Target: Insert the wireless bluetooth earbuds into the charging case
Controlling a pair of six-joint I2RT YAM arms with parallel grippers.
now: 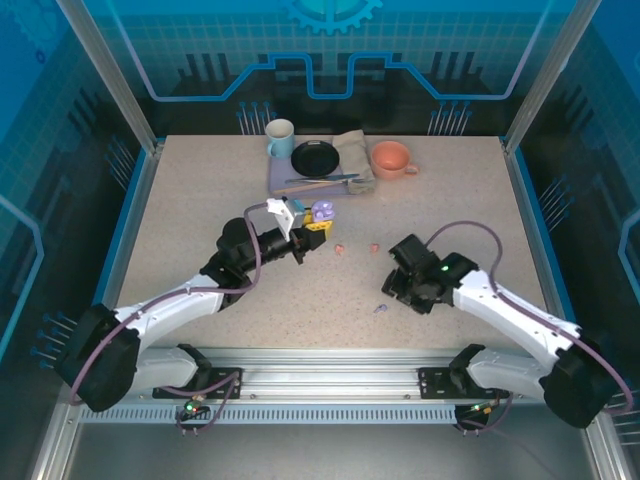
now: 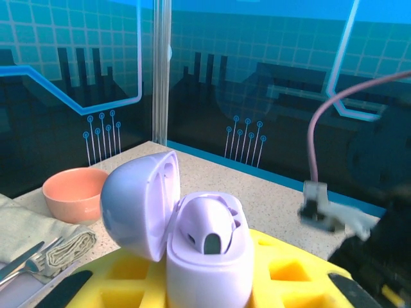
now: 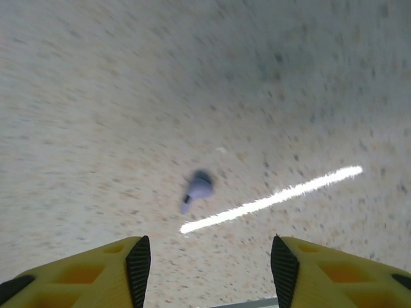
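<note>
Left gripper (image 1: 315, 226) of mine is pressed tight on the lilac charging case (image 2: 207, 256), my arm stretched toward the middle of the table (image 1: 200, 200) and holding the case upright with its lid (image 2: 138, 205) swung open; one lilac shape seems seated inside, though I cannot be sure. My right gripper (image 3: 209, 256) points down from a bent arm, jaws spread above a loose lilac earbud (image 3: 198, 187) on the near table, not yet touching it. I judge most of the job remains: this bud.
</note>
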